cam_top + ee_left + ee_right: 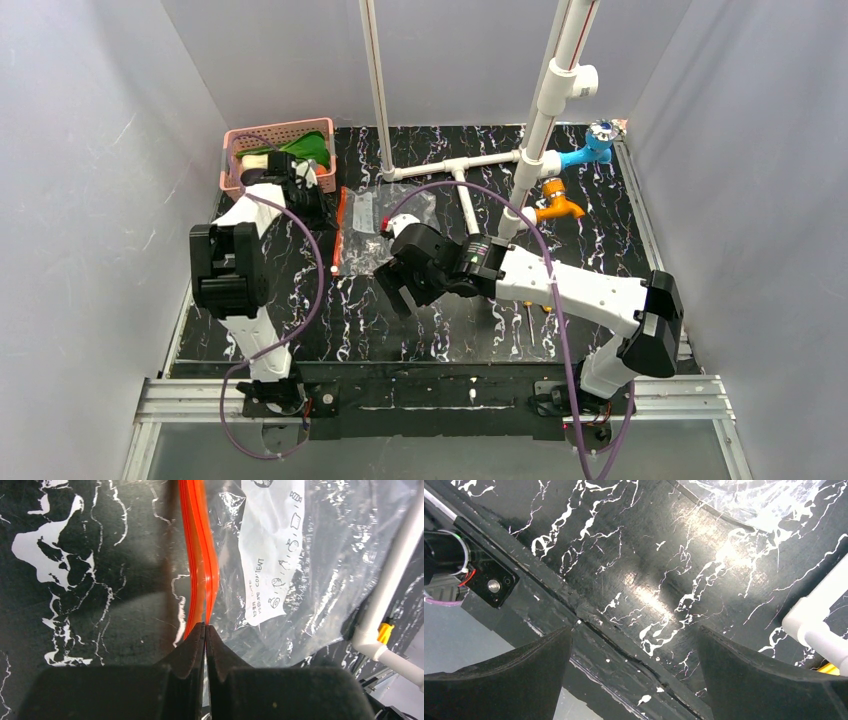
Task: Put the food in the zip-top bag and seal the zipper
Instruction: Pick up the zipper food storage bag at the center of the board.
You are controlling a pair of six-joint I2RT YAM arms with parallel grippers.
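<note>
**Left gripper** (205, 628): jaws together, clamped on the zipper (200, 555). The zipper runs near-to-far along the left edge of the bag (390, 215).

**Bag:** lies flat on the table (440, 330) at centre, with the label (270, 555) facing up. It sits to the right of the basket (236, 160) and nearer than it.

**Food:** the bok choy (308, 148) lies in the basket at the far left corner. The left arm partly hides the eggplant and tomato there.

**Right gripper** (635, 632): jaws wide apart, holding nothing. It hovers over bare table at the bag's near edge.

**Pipe** (455, 165): white, lies on the table just beyond the bag.
</note>
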